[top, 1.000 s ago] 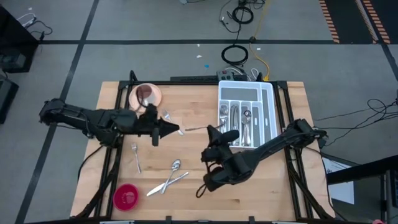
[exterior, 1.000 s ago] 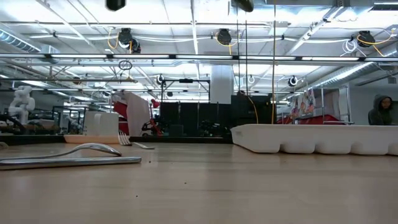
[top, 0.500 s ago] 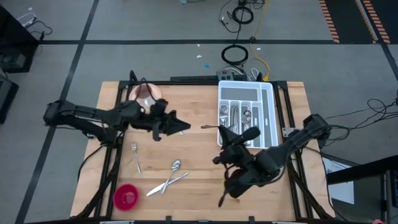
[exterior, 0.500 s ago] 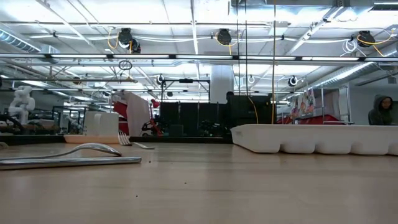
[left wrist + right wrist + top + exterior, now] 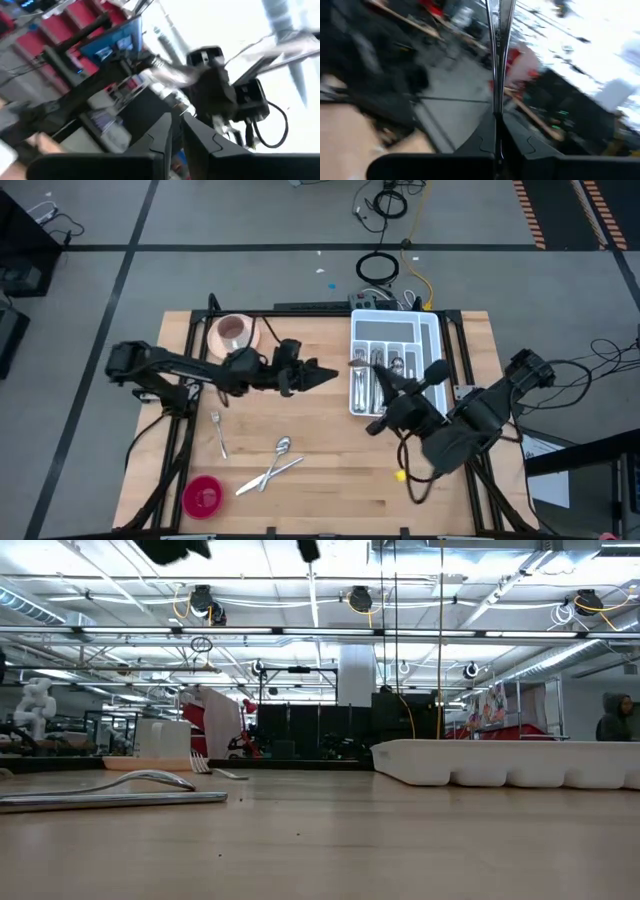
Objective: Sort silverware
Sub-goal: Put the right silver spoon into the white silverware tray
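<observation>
L gripper point(image 5: 176, 131) jaws near-closed, grip unclear; R gripper point(image 5: 498, 131) jaws clamped on spoon point(image 5: 496, 55).

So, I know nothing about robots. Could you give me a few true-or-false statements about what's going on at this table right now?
1. The white tray already holds some silverware. True.
2. No loose cutlery is left on the table. False: a fork and a spoon, among others, lie near its front left.
3. The right gripper is shut on a slim shiny piece. True.
4. The pink cup sits inside the tray. False: it stands at the table's back left corner.
5. The left gripper is down by the fork. False: it is between the cup and the tray, pointing at the tray.
</observation>
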